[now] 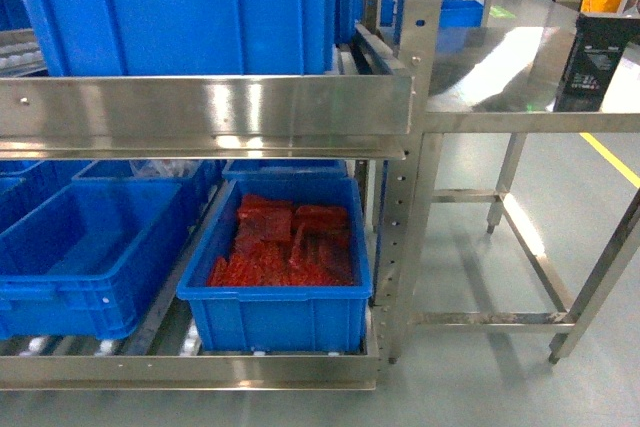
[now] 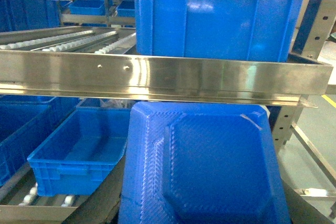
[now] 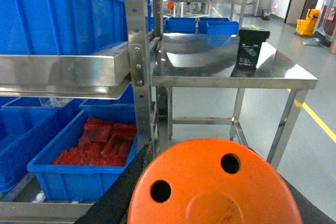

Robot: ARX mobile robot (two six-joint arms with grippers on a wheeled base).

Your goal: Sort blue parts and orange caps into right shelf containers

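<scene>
An orange cap [image 3: 215,184] with two holes is seen filling the bottom of the right wrist view, and a blue part [image 2: 202,163] fills the bottom of the left wrist view; both claws are most likely pinching something. On the lower shelf, a blue crate [image 1: 280,312] of red pieces [image 1: 285,242] is set beside an emptier crate [image 1: 85,267]; a steel table [image 1: 530,87] stands to the right.
</scene>
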